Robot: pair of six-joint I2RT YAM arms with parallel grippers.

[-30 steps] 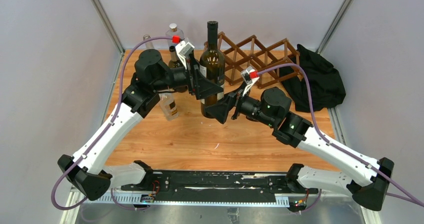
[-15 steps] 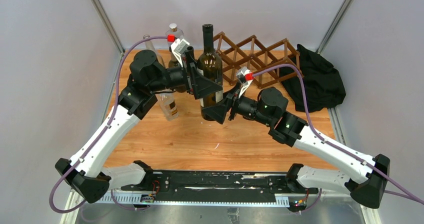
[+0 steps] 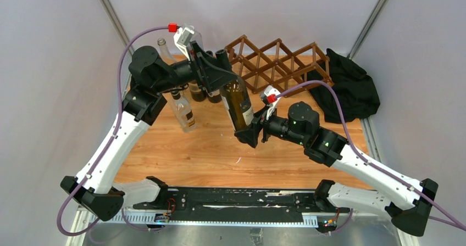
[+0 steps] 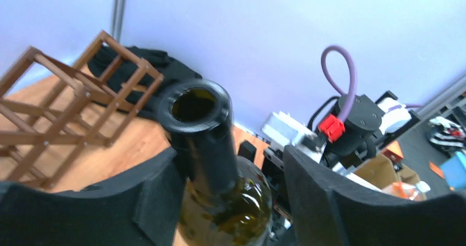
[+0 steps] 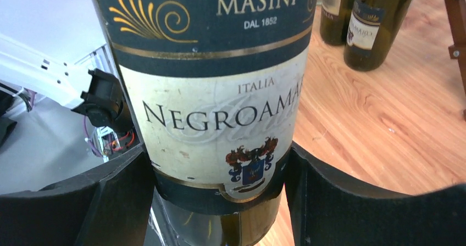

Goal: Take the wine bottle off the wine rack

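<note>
The dark green wine bottle point(image 3: 237, 100) hangs tilted over the table, left of the brown lattice wine rack point(image 3: 275, 59) and apart from it, with its neck leaning up and to the left. My right gripper point(image 3: 246, 132) is shut on its lower body, and both fingers press its sides at the label's lower edge. My left gripper point(image 3: 222, 76) stands round the neck and shoulder point(image 4: 220, 163). Its left finger point(image 4: 159, 191) touches the bottle, while a gap shows on the other side. The rack point(image 4: 66, 108) lies behind.
Two dark bottles point(image 3: 202, 92) and a clear one point(image 3: 184, 114) stand left of the held bottle, under the left arm. Another clear bottle point(image 3: 163, 45) stands at the back left corner. A black cloth heap point(image 3: 349, 87) lies right of the rack. Grey walls close three sides.
The bottle was upright and now tilts, neck to the left. My left gripper let go of the body and moved up to the neck. My right gripper closed on the base.
</note>
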